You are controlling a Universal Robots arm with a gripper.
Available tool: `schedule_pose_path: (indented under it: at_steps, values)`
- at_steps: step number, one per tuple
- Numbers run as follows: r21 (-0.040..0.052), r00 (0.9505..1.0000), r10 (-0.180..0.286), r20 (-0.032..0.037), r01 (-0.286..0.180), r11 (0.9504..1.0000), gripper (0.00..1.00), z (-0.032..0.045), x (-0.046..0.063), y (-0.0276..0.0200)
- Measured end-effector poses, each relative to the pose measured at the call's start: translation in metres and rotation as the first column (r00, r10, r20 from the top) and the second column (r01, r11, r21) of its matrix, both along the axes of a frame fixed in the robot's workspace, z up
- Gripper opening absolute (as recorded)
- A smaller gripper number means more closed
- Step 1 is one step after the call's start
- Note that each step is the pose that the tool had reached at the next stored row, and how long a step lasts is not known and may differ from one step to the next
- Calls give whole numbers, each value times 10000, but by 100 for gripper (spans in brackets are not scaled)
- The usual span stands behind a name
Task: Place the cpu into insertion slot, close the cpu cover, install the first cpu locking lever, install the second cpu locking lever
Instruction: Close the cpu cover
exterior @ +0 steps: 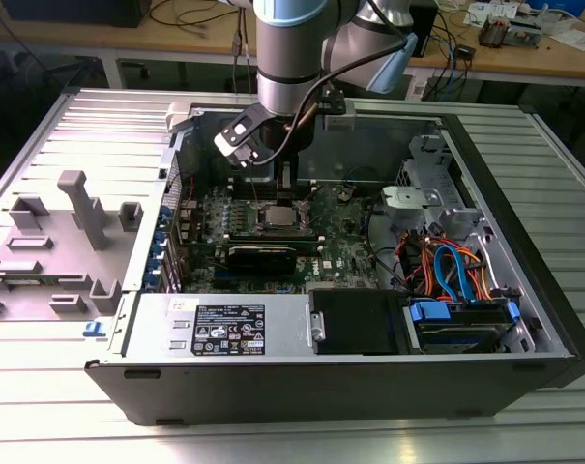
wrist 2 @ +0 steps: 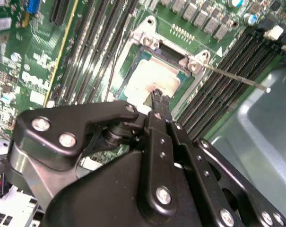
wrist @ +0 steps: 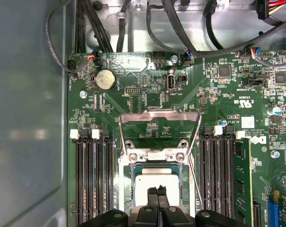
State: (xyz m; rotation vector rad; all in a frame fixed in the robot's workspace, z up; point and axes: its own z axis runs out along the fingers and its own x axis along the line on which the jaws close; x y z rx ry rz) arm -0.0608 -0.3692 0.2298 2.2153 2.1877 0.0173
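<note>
Though the fingertips cover part of it, the cpu (wrist: 157, 179) reads clearly to me. Its pale metal top lies flat and square inside the insertion slot (wrist: 157, 156), with a strip of green edge showing round it, so I judge it seated. I take it for a light, stiff, smooth-topped chip, fragile on the underside where it meets the socket contacts. Any hold belongs on two opposite edges, never a drag across the top.

The cpu cover (wrist: 159, 115) is swung fully open, its windowed frame standing steeply up over the board on the far side of the hinge from the chip. It looks like thin, springy sheet metal, best pushed at the free bar opposite the hinge. In the second wrist view a thin locking lever (wrist 2: 237, 78) stands out at an angle from one corner of the slot, not latched.

The gripper (wrist: 157, 195) hangs directly over the chip's middle, its two fingers pressed together with nothing between them. I cannot tell whether the tips touch the metal.

Long black memory slots (wrist: 93, 179) flank the socket on both sides, all on the green motherboard (wrist: 228, 94) inside the open computer case (exterior: 273, 391).
</note>
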Motion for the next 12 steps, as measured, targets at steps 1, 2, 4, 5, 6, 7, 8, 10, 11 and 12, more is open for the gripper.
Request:
schedule_pose_path:
  at_steps: [1, 2, 4, 5, 6, 7, 8, 10, 11, 12]
  values:
    - [0, 10000, -1, -1, 1, 10000, 11, 0, 0, 0]
    - [0, 10000, 0, -1, 0, 10000, 11, 0, 0, 0]
    - [0, 10000, -1, -2, 1, 10000, 11, 0, 0, 0]
    - [-2, 10000, 1, -3, -1, 10000, 11, 1, 17, 0]
    - [-1, 10000, 1, -12, -1, 10000, 11, -1, 54, 0]
    - [-1, 10000, 1, -16, -1, 10000, 11, -1, 72, 0]
    - [-2, 10000, 1, -17, -1, 10000, 11, -1, 78, -1]
    - [-4, 10000, -1, -18, 1, 10000, 11, 0, 79, 0]
    - [-5, 10000, -2, -21, 2, 10000, 11, 7, 79, 0]
    - [-3, 10000, -1, -20, 1, 10000, 11, 25, 80, 1]
